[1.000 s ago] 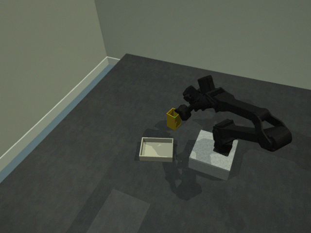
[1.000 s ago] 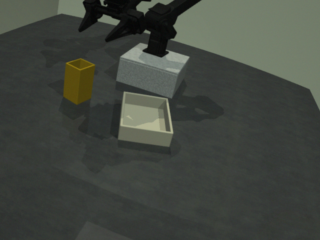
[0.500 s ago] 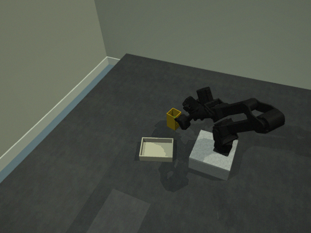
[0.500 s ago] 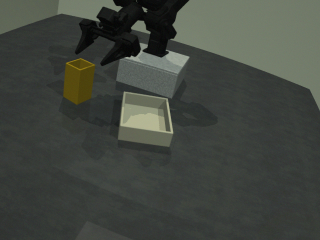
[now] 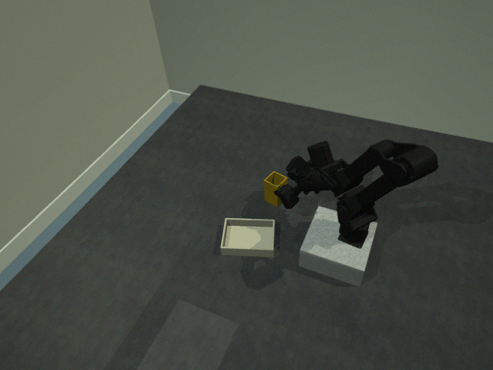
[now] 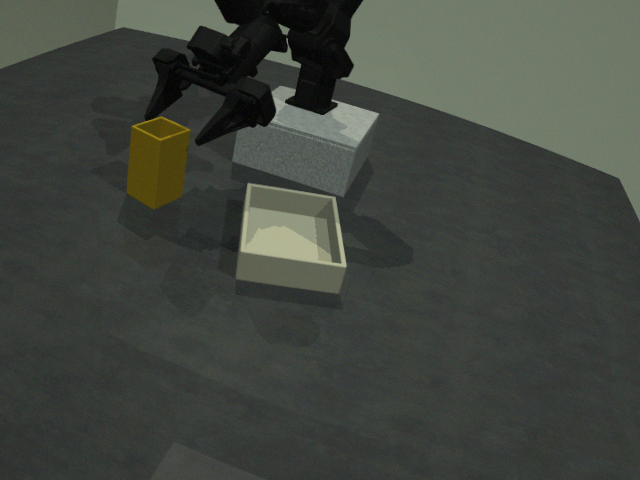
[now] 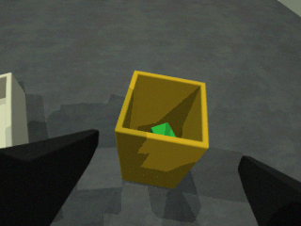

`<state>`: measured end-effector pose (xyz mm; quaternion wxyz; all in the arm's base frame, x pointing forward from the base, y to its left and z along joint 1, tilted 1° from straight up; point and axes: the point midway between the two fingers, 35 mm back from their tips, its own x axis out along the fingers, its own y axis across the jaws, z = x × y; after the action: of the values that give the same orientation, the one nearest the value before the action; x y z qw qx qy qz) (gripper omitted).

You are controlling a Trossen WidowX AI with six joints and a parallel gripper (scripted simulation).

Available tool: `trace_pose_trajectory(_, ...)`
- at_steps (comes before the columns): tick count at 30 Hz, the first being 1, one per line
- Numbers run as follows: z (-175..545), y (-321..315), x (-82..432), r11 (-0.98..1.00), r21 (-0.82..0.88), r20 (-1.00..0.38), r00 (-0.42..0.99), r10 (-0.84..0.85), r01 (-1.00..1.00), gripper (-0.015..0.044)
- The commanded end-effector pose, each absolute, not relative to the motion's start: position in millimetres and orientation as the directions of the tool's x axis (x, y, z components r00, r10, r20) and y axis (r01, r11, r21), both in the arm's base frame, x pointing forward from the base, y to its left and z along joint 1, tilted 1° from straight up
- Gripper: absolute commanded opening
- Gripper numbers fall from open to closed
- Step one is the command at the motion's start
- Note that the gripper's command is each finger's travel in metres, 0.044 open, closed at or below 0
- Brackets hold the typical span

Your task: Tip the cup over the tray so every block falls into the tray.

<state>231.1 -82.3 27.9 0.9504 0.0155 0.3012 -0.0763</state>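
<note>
- Cup: the tall, square-sided yellow cup (image 5: 272, 196) (image 6: 156, 167) (image 7: 155, 157) stands upright on the dark grey desk (image 5: 159, 239) (image 6: 465, 335) (image 7: 71, 47), mouth upward, which keeps its load inside.
- Contents: a small green block (image 5: 276, 185) (image 7: 163, 129) shows within; any others cannot be made out.
- Gripper: the black two-fingered gripper (image 5: 283, 182) (image 6: 172, 130) (image 7: 169, 150) is spread wide, pinching nothing. In the wrist view its fingers stand at eight and four o'clock of the cup's mouth, leaving room for the walls to pass between; this suggests a grasp being lined up.
- Tray: the shallow, cream rectangular tray (image 5: 246, 252) (image 6: 289, 273) (image 7: 19, 113) lies near, at seven o'clock from the cup in the top view. No blocks show in it; its low walls should contain the spill.
- Assessment: pouring has not begun. An even, centred approach appears advisable, as a fingertip catching the rim could topple the cup.
</note>
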Motion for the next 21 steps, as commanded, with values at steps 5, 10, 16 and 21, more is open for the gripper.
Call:
trace_pose_trajectory(5, 20.0, -84.1, 241.1, 0.987, -0.014, -0.575, 0.806, -0.139, 0.159, 0.044)
trace_pose_trajectory(10, 15.0, -84.7, 246.9, 0.987, -0.014, -0.575, 0.806, -0.139, 0.159, 0.044)
trace_pose_trajectory(16, 8.9, -85.5, 253.6, 0.987, -0.014, -0.575, 0.807, -0.139, 0.159, 0.044)
trace_pose_trajectory(21, 4.0, -86.2, 259.0, 0.987, -0.014, -0.575, 0.807, -0.138, 0.159, 0.044)
